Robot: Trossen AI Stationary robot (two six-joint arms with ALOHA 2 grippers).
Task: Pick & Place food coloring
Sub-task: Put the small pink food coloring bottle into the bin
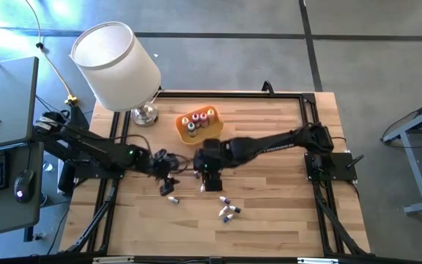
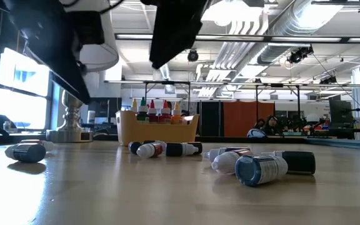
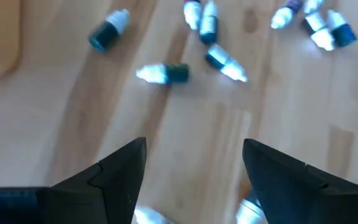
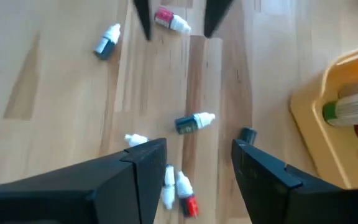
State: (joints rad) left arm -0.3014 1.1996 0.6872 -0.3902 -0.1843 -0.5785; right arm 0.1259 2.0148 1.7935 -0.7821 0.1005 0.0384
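Both my grippers hang over the middle of the wooden table (image 1: 269, 220), the left gripper (image 3: 194, 163) and the right gripper (image 4: 197, 163) each partly open with nothing between the fingers. Little bottles of food coloring (image 4: 194, 122) lie scattered on their sides on the boards below and between my two grippers, and a small cluster (image 1: 228, 212) lies near the table's front edge. More bottles stand upright in the orange tray (image 1: 184, 134) beside the lamp (image 1: 116, 64).

Food coloring bottles (image 1: 228, 213) lie scattered (some trayed).
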